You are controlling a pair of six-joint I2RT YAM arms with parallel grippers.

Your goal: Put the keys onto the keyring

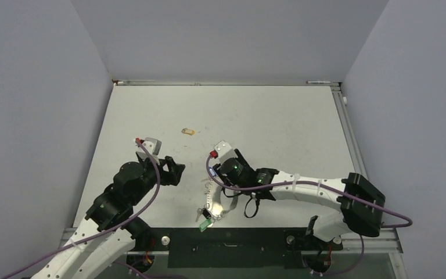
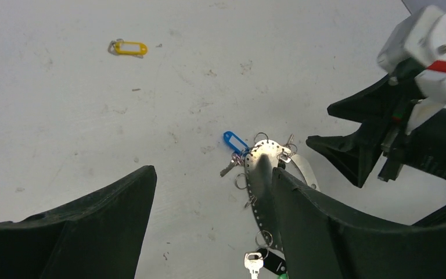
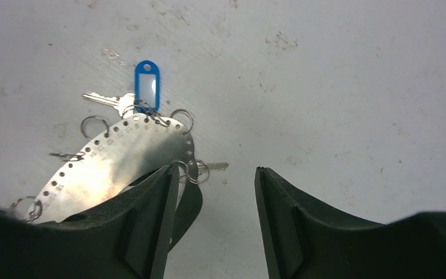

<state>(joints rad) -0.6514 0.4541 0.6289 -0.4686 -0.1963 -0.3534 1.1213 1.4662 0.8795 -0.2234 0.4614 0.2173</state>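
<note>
Right wrist shows our right gripper (image 3: 216,170) apart with the keyring (image 3: 116,163) just beneath one finger, and with the left gripper (image 2: 213,171) apart too, we should clamp that edge squarely.

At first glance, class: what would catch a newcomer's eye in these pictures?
The curved silver keyring plate, punched with holes along its edge, lies near the front edge of the table, with a blue-tagged key at its far end. A lone yellow tag lies apart, farther up the table.
</note>
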